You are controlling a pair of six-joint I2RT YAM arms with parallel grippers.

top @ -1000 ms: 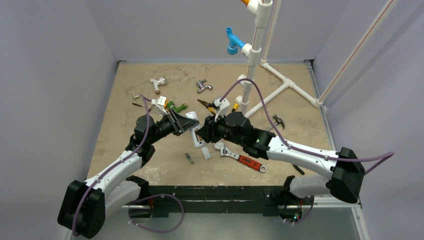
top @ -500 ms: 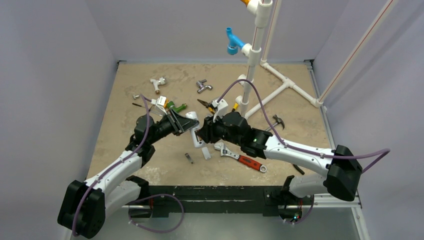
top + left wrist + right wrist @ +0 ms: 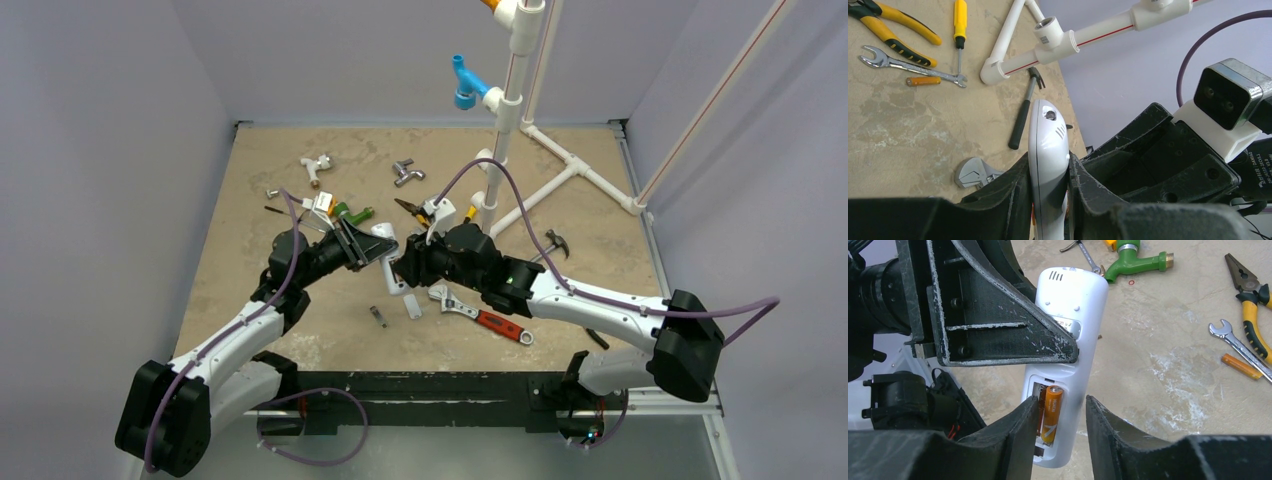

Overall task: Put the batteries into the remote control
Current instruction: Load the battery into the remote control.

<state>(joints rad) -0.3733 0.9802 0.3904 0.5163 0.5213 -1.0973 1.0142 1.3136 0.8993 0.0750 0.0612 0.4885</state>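
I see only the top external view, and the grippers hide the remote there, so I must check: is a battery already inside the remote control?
Observer: Yes. In the right wrist view one orange battery lies in the open compartment of the remote control.
Operator: Where is the other one?
Observer: The second battery lies on the table, beside the wrench.
Operator: Does the right gripper hold anything?
Observer: No. The right gripper is open, with one finger on each side of the loaded battery.
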